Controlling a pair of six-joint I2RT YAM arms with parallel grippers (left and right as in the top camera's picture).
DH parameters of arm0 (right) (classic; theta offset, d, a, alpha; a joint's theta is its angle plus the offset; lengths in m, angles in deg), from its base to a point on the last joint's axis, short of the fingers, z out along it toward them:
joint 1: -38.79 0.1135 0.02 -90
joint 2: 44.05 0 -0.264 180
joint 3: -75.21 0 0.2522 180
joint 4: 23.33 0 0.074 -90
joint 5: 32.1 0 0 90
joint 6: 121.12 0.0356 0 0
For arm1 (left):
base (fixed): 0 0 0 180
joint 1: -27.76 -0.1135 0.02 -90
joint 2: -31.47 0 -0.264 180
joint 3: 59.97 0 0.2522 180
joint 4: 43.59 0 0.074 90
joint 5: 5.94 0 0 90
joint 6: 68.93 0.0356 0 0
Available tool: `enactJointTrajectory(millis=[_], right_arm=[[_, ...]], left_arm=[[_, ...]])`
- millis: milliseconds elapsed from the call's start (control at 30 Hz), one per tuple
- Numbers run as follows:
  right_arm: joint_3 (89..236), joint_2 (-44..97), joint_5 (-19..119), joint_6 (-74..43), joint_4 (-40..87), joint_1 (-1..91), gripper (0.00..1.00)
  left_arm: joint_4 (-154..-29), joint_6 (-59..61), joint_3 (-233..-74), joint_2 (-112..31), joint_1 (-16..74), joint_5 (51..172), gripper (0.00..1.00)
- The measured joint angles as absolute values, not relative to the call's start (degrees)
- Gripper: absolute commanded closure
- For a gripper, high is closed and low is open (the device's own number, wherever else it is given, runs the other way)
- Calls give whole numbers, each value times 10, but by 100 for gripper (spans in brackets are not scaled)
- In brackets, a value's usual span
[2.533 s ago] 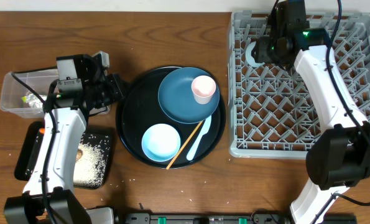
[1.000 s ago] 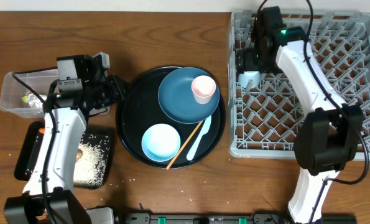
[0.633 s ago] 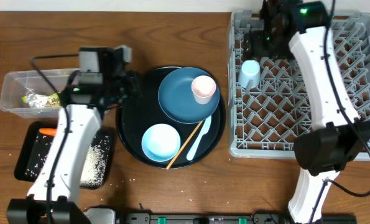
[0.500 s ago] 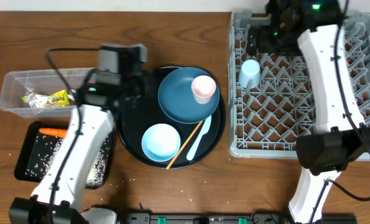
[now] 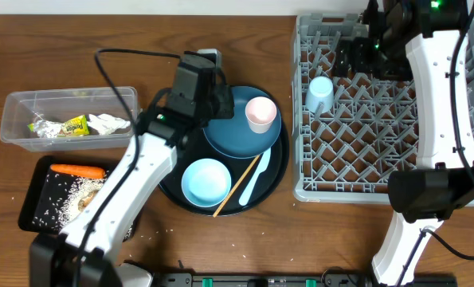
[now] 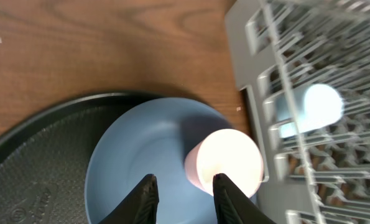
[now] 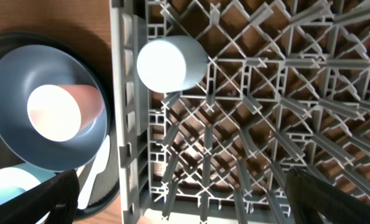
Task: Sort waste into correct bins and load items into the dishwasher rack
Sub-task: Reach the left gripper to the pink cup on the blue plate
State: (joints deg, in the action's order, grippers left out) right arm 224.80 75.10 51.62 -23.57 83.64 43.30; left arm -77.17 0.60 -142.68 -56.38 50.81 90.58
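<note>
My left gripper (image 5: 218,101) hovers over the dark blue plate (image 5: 230,131) on the round black tray (image 5: 166,171). Its fingers (image 6: 148,198) stand a little apart with nothing between them, just left of the pink cup (image 6: 229,163) standing on the plate (image 6: 138,158). My right gripper (image 7: 191,199) hangs wide open above the dishwasher rack (image 5: 460,171). A light blue cup (image 5: 319,94) rests among the pegs near the rack's far left corner (image 7: 172,62). The light blue bowl (image 5: 205,182), white spoon (image 5: 255,179) and chopstick (image 5: 235,190) lie on the round tray.
The clear box (image 5: 17,112) at the left holds a yellow-green wrapper (image 5: 61,126) and a white tissue (image 5: 109,123). In front of it the shallow black tray (image 5: 29,209) holds a carrot (image 5: 77,171) and rice (image 5: 89,190). Bare wood lies between the round tray and the rack.
My left arm swung right from the bins to above the plate, and its jaws parted a little. My right gripper let go of the light blue cup, opened fully and drew back.
</note>
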Motion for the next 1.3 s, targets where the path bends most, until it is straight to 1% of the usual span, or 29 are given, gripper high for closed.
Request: enactJointTrajectory(millis=[133, 167, 233, 400, 433, 500, 600, 733, 1000, 1100, 1167, 1300], right_arm=[[2248, 751, 514, -238, 840, 429, 1], [2248, 751, 514, -238, 841, 428, 1], [2248, 751, 514, -238, 844, 426, 1], [2248, 751, 514, -239, 855, 426, 1], [2248, 751, 513, -239, 857, 426, 1], [2248, 751, 513, -240, 860, 426, 1], [2248, 751, 513, -240, 863, 426, 1], [2248, 751, 513, -240, 870, 426, 1], [2248, 751, 513, -244, 874, 426, 1], [2248, 751, 513, -244, 874, 426, 1], [2248, 751, 513, -244, 874, 426, 1], [2248, 751, 513, -244, 874, 426, 1]], left_arm=[[-765, 0, -1429, -613, 508, 903, 68], [-767, -1, -1431, -625, 508, 906, 66], [-782, 0, -1448, -647, 507, 917, 57], [-803, -3, -1502, -689, 502, 946, 54], [-803, -4, -1506, -691, 502, 949, 51], [-803, -1, -1509, -694, 501, 955, 37], [-805, -2, -1509, -694, 501, 959, 28], [-805, 1, -1509, -694, 500, 961, 25], [-809, 3, -1509, -694, 488, 961, 9], [-810, 1, -1509, -694, 489, 962, 10], [-810, 0, -1509, -694, 489, 961, 16], [-809, -3, -1509, -694, 489, 961, 22]])
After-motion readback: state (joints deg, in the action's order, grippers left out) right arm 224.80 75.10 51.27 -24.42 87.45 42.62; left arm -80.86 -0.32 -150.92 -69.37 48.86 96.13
